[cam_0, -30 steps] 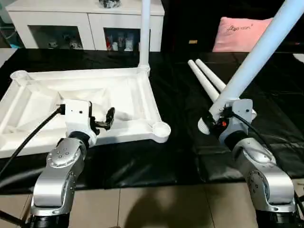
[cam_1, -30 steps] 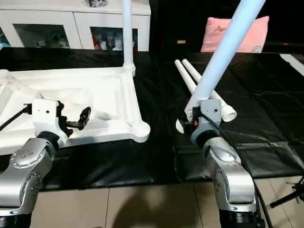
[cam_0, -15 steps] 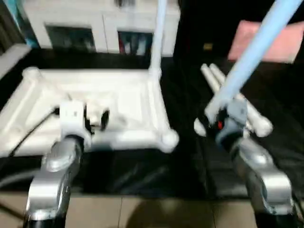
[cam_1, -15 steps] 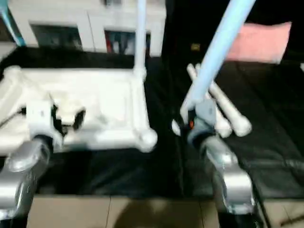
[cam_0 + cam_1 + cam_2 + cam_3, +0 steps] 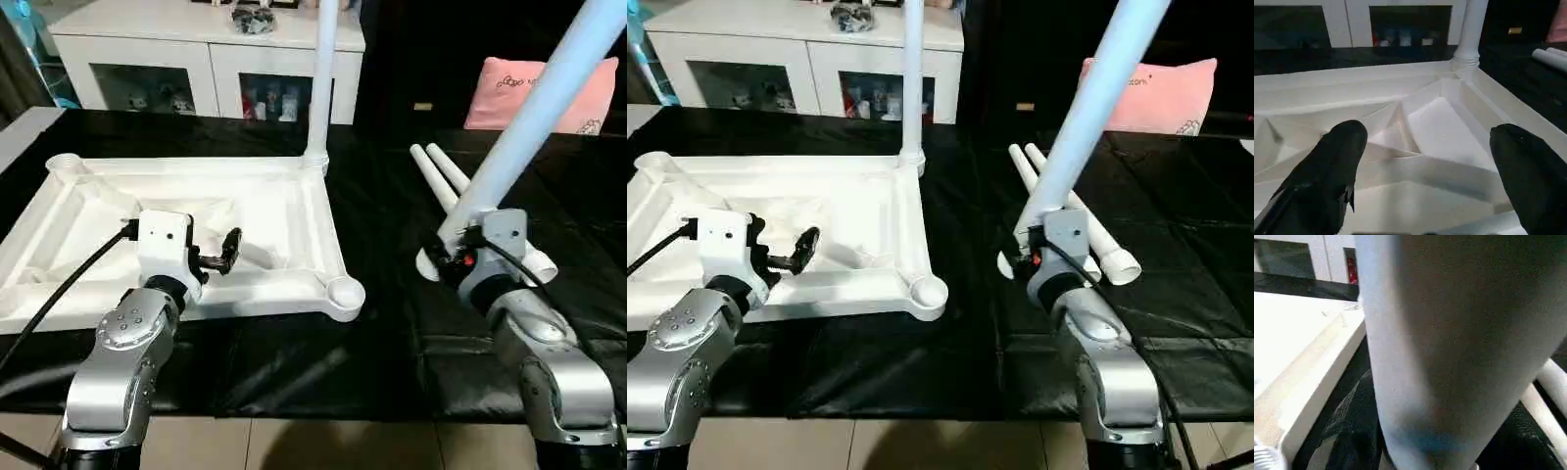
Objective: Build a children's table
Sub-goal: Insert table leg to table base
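Tabletop (image 5: 294, 211) lies underside up on the black mat (image 5: 392, 323), directly under my left gripper (image 5: 1425, 161), whose fingers gape wide. My right gripper (image 5: 453, 257) clamps one tilted leg (image 5: 534, 117) beside two lying legs (image 5: 441, 176).

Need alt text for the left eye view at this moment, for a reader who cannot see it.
The right claw holds a white leg raised at a slant over a black mat, beside two more legs lying on it. The upside-down white tabletop has one leg standing in its far corner socket, and the open left claw hovers over its ribbed underside.
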`<state>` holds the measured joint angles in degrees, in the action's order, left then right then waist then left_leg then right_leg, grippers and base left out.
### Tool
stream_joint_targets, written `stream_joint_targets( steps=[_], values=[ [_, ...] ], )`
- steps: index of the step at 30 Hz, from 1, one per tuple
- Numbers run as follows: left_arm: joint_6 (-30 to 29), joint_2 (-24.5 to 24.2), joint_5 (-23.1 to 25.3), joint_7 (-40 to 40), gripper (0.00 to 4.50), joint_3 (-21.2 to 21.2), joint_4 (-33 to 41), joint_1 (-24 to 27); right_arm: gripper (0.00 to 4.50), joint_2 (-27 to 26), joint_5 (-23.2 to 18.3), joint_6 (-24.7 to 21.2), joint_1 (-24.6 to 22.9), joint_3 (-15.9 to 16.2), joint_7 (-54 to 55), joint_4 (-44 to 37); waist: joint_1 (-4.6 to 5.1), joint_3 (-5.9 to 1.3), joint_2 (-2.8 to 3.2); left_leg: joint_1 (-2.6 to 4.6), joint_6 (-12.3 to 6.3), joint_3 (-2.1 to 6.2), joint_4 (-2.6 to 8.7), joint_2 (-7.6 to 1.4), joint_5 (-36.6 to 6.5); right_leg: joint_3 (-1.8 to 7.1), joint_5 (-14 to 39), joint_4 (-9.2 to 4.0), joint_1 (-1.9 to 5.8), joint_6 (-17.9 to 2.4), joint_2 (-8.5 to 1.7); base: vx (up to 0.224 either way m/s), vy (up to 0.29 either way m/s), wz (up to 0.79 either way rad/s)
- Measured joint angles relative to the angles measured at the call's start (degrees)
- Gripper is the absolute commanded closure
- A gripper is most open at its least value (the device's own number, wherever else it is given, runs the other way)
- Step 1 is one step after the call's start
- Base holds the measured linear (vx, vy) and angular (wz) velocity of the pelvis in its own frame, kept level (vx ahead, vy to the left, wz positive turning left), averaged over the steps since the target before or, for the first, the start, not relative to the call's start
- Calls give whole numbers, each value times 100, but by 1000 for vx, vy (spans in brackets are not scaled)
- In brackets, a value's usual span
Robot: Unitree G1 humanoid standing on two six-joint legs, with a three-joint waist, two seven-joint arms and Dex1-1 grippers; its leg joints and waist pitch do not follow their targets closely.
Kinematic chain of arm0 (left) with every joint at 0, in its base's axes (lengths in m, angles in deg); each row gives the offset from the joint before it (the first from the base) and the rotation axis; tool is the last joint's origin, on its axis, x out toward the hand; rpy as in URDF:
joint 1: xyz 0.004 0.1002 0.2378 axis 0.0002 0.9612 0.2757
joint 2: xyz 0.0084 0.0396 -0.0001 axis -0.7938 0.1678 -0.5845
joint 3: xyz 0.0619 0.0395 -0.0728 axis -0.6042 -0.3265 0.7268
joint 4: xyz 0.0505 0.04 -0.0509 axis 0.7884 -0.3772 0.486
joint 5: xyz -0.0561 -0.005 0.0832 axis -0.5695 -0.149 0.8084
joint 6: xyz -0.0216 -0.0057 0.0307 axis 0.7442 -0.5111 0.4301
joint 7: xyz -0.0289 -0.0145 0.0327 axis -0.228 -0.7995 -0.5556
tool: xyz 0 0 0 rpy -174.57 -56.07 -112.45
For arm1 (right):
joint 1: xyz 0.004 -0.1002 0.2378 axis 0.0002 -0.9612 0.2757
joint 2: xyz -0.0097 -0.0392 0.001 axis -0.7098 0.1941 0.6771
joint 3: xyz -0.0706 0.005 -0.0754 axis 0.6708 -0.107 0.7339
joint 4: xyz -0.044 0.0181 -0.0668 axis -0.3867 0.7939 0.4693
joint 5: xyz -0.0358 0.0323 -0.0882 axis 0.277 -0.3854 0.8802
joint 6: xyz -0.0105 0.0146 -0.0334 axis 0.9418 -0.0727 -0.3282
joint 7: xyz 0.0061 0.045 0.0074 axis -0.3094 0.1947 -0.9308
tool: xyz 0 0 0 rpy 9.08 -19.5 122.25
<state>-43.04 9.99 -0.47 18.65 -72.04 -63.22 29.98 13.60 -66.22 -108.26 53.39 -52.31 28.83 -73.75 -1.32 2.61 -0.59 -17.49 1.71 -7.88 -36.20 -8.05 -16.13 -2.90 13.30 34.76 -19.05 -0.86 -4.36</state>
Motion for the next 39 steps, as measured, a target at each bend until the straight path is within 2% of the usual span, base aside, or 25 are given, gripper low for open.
stream_joint_targets(
  steps=[2,7,9,11,14,15,16,19,23,24,26,29,33,34,35,37,39],
  values=[
    [-9,-1,-4,-32,0,-4,0,0,256,3,3,0,-5,1,-1,0,-3,-1,-1,-19,-6,-1,0,1,-4,-2,11,8,-24,-18,-1,0,0,0],
    [-23,-2,-7,-37,0,-4,0,1,256,7,4,2,-10,9,-5,0,-50,-17,-22,-144,5,-5,-39,1,7,23,11,99,-186,-18,-5,0,0,0],
    [-29,-2,-8,-39,0,-4,0,2,256,6,4,2,-11,12,-4,0,-63,-18,-26,-195,63,-5,-79,-5,42,31,-5,152,-249,10,-5,0,0,0],
    [-32,-2,-9,-45,0,-4,0,2,256,5,3,2,-11,13,-5,-1,-68,-18,-25,-230,56,-4,-83,-10,62,30,-15,158,-283,26,-4,-29,-10,-1],
    [-40,-3,-11,-71,0,-5,0,2,256,5,-14,-24,-16,13,-40,-8,-63,-17,-24,-232,59,-10,-82,-29,92,26,-54,169,-291,37,3,-67,-23,0],
    [-44,-5,-12,-82,0,-4,0,6,256,4,-21,-31,-18,23,-59,-26,-76,-11,-28,-163,111,-104,-76,-83,90,77,-75,169,-294,37,37,0,0,0],
    [-47,-8,-12,-83,0,-3,0,6,256,-4,-30,-30,-19,29,-67,-42,-91,-7,-31,-157,126,-162,-73,-126,93,120,-89,170,-288,39,74,0,0,0],
    [-55,-10,-16,-91,0,-7,1,6,256,-34,-23,-12,-35,37,-61,-81,-45,-1,-33,-100,138,-159,-47,-149,96,100,-67,154,-265,79,87,-17,-10,-5],
    [-63,-10,-24,-101,0,-7,3,5,256,-36,-22,-12,-49,45,-50,-82,-10,14,-21,47,152,-165,43,-159,91,63,-63,87,-142,83,94,0,0,0],
    [-63,-9,-28,-104,0,-7,4,5,256,-36,-22,-12,-49,44,-50,-82,-3,20,-8,77,152,-159,67,-169,91,43,-63,47,-95,83,103,0,0,0],
    [-63,-9,-47,-106,0,-6,4,5,256,-36,-22,-12,-51,41,-49,-85,10,21,-6,120,152,-166,109,-173,91,38,-63,18,-58,82,106,0,0,0],
    [-65,-8,-66,-105,0,-6,4,5,256,-38,-23,-12,-53,40,-49,-85,20,19,-3,130,152,-176,129,-173,91,41,-45,17,-24,72,106,20,1,0],
    [-68,-7,-67,-104,0,-3,4,4,256,188,238,-12,-53,249,-64,-85,2,11,0,139,147,-174,149,-168,34,37,39,3,9,-4,110,94,12,3],
    [-70,-3,-67,-104,0,-5,2,4,256,178,251,-11,-59,247,-60,-85,-21,0,-1,95,104,-146,136,-150,12,9,60,-17,21,-10,106,109,17,3],
    [-76,7,-74,-110,0,-27,9,-31,256,131,225,-6,-90,179,-44,-84,-19,-25,47,25,42,-74,82,-140,-22,-70,64,-59,32,0,108,121,16,18],
    [-78,-14,-75,-121,0,-8,10,-26,256,-58,88,-13,-81,91,23,-73,-48,-39,39,51,59,-31,92,-156,-52,-94,125,-45,20,-62,104,131,-19,18],
    [-78,-55,-74,-158,0,5,9,-24,256,-61,47,-13,-73,104,25,-72,-55,-43,33,62,23,4,92,-111,-93,-94,242,57,-8,-239,83,140,-6,10]
  ],
)
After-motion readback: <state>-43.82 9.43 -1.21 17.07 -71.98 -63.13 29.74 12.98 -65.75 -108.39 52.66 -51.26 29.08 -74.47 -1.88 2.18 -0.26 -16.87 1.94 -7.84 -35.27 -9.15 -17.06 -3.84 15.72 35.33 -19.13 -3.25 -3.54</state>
